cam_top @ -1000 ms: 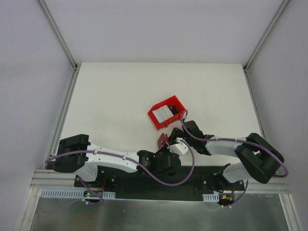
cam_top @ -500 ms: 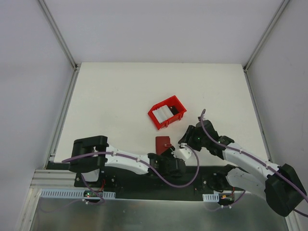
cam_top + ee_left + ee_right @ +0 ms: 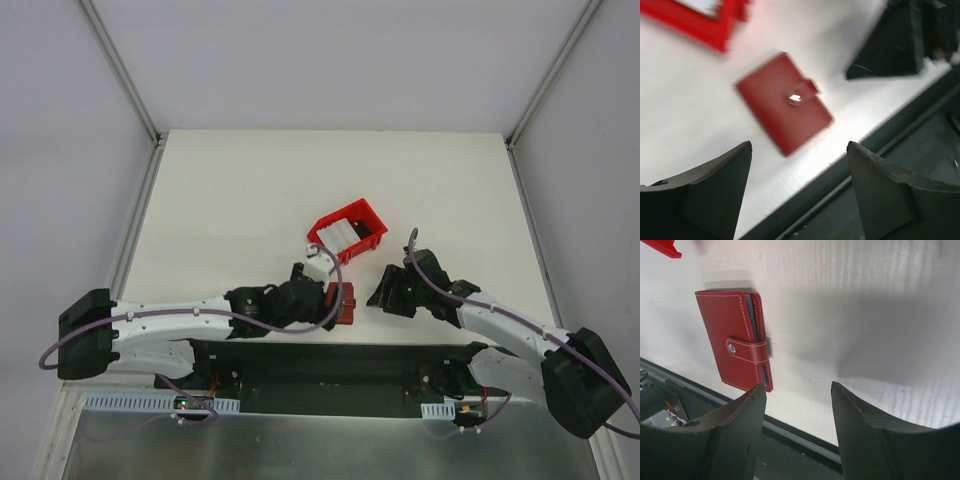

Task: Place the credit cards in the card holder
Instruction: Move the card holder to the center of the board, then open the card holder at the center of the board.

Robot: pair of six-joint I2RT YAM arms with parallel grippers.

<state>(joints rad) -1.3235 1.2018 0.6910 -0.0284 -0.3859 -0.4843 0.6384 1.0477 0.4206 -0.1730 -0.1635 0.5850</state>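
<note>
The card holder (image 3: 735, 340) is a small red wallet lying flat and closed, tab snapped, near the table's front edge (image 3: 345, 304). It also shows in the left wrist view (image 3: 785, 102), just ahead of my left gripper (image 3: 799, 145), which stands open and holds nothing. My left gripper (image 3: 325, 300) sits at the wallet's left side. My right gripper (image 3: 797, 387) is open and empty, just right of the wallet (image 3: 380, 295). Whitish credit cards (image 3: 336, 236) stand in the red bin (image 3: 360, 214) behind.
The red open-topped bin (image 3: 700, 27) stands just behind the wallet, mid-table. The dark base rail (image 3: 330, 360) runs along the near edge right below both grippers. White walls and metal frame posts (image 3: 135, 215) bound the table.
My left gripper has opened and let go of the wallet, which now lies flat. The left arm has swung out to the left; the right arm has stretched out lower.
</note>
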